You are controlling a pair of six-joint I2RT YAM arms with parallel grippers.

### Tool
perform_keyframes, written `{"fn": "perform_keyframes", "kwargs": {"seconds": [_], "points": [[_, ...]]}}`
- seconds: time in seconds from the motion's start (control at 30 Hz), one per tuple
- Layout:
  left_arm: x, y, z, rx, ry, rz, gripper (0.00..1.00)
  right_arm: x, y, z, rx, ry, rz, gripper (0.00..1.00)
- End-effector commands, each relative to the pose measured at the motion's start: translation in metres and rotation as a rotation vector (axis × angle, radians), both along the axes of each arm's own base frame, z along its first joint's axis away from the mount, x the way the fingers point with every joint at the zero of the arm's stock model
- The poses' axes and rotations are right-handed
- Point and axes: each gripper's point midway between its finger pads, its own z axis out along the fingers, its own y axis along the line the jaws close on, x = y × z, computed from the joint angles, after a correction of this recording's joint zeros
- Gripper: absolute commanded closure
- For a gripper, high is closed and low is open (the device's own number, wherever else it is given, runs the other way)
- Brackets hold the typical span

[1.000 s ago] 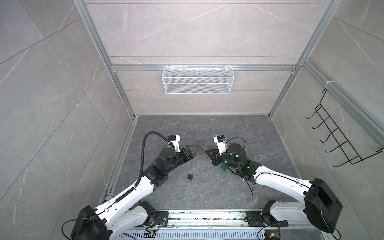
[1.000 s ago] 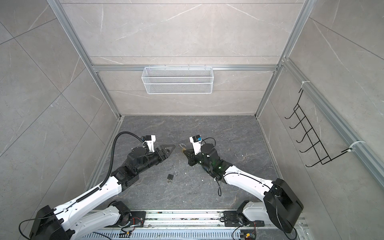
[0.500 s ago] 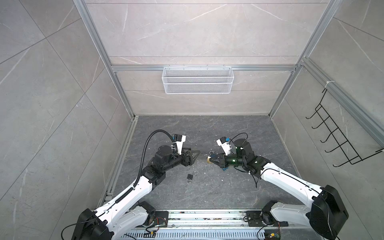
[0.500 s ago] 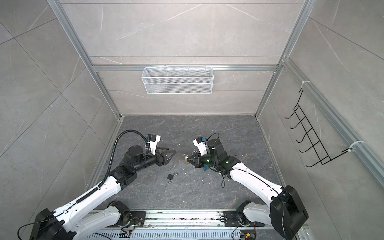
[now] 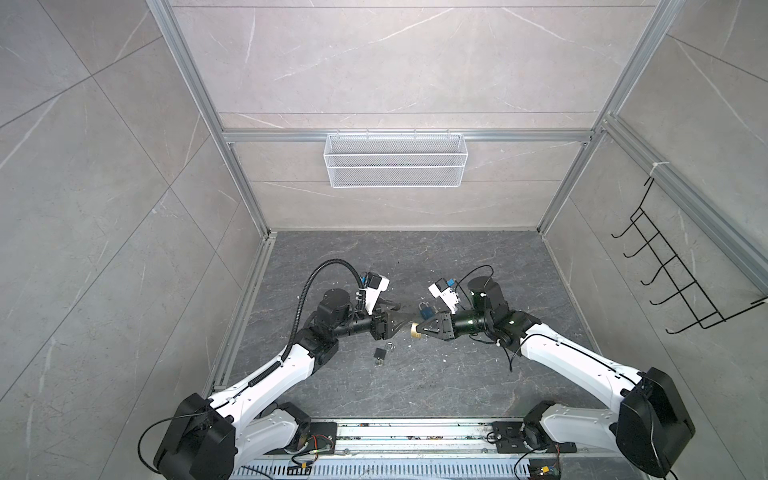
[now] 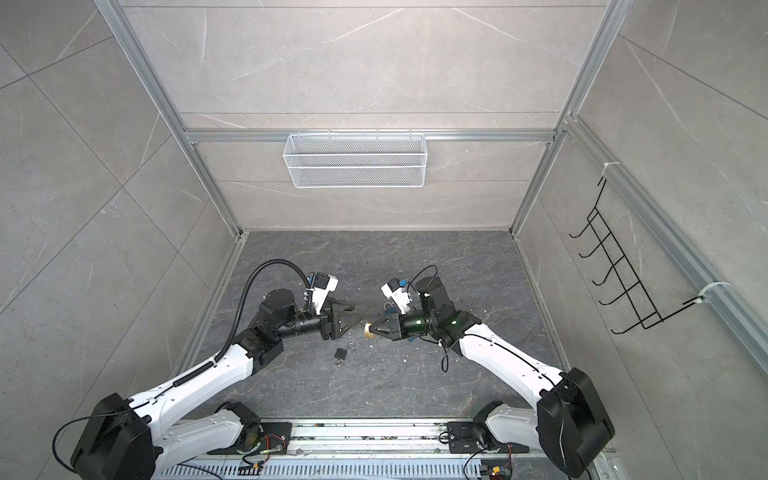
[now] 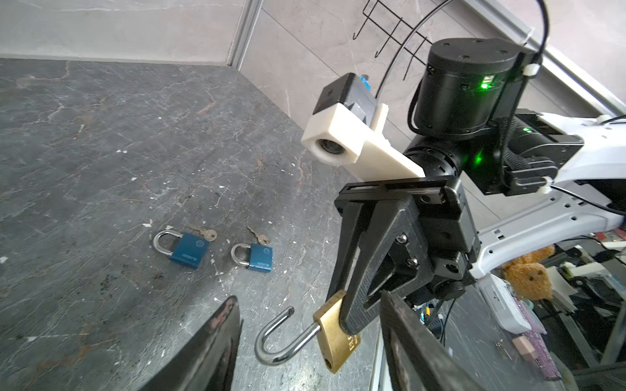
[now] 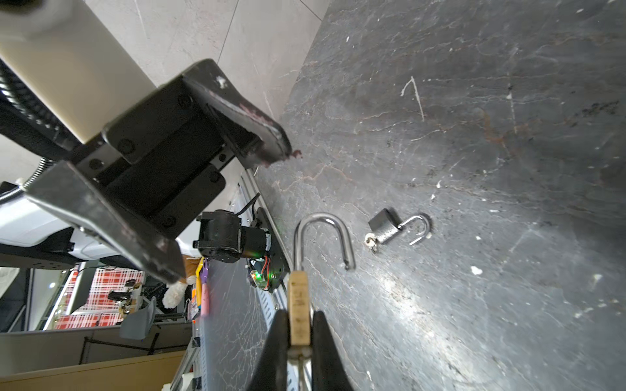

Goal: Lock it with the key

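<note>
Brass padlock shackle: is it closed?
No. The brass padlock has its shackle swung open, free end out of the body.

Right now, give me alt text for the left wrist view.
The right tool holds a brass padlock, steel shackle open, framed by the open left tool. Two blue padlocks with keys lie on the dark stone table.

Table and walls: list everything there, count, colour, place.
brass padlock: 1, gold, open, in the right gripper
blue padlocks: 2, blue, shut, on the table
keys: 2, brassy, one beside each blue padlock
grey padlock: 1, dark grey, open, key in it, on the table
wire basket: 1, white, back wall
hook rack: 1, black, right wall
left gripper: 1, black, jaws open
right gripper: 1, black, jaws shut on brass padlock
</note>
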Motion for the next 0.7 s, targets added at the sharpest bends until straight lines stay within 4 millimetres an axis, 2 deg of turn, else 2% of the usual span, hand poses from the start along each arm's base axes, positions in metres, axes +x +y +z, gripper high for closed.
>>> {"fn": "perform_keyframes", "kwargs": {"seconds": [0.0, 0.17, 0.5, 0.67], "points": [[-0.01, -0.006, 0.016, -0.066, -0.048, -0.083, 0.34, 0.0, 0.006, 0.017, 0.073, -0.01, 0.035, 1.0], [-0.017, -0.011, 0.015, -0.092, -0.024, -0.153, 0.35, 0.004, 0.004, 0.024, 0.093, -0.027, 0.024, 1.0], [-0.021, -0.014, 0.016, -0.111, 0.013, -0.205, 0.49, 0.008, -0.001, 0.035, 0.125, -0.044, 0.014, 1.0], [-0.02, -0.014, 0.013, -0.109, 0.029, -0.202, 0.53, 0.006, -0.004, 0.044, 0.149, -0.071, 0.013, 1.0]]}}
